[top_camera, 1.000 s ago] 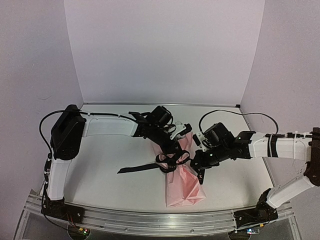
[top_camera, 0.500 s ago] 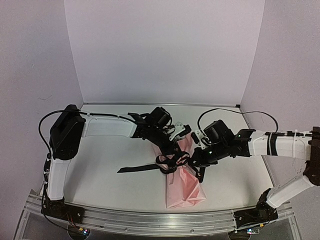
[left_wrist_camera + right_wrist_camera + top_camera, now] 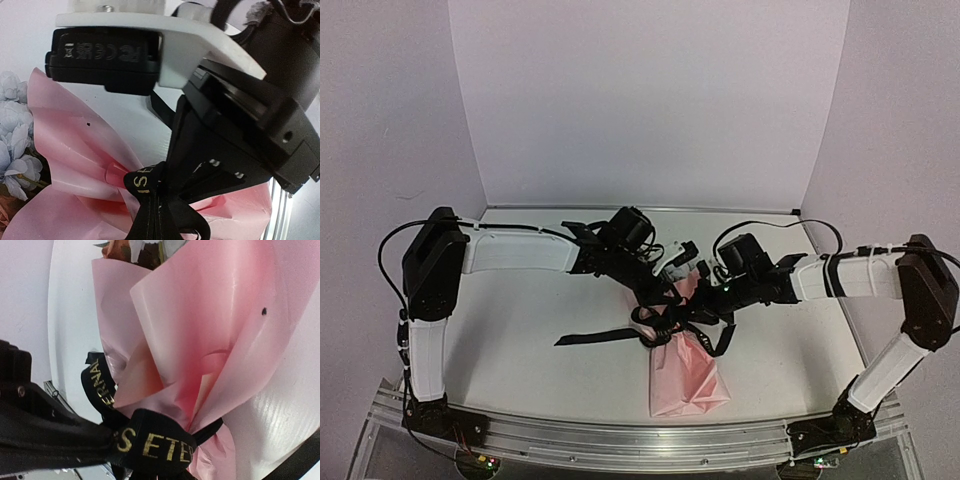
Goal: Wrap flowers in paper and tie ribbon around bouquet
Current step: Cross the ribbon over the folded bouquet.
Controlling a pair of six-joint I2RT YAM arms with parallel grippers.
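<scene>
The bouquet lies in the middle of the table, its pink paper (image 3: 686, 378) pinched at the waist by the black ribbon (image 3: 596, 337), whose tail runs off to the left. Gold letters show on the ribbon (image 3: 167, 444). Pale blue flowers (image 3: 12, 150) peep from the paper's wide end; orange-brown flowers (image 3: 131, 250) show in the right wrist view. My left gripper (image 3: 658, 298) is shut on the ribbon (image 3: 144, 183) at the knot, from the upper left. From the right, my right gripper (image 3: 708, 306) is also shut on the ribbon, and a loop hangs beside it.
An aluminium rail (image 3: 620, 436) runs along the near edge of the white table (image 3: 520, 310). Pale walls close the back and both sides. A black cable (image 3: 770, 224) arches over the right arm.
The left gripper has closed on the ribbon at the knot. The right gripper moved up and left to the bouquet's waist, dragging its ribbon end along. The left arm's elbow swung outward, the right arm's inward.
</scene>
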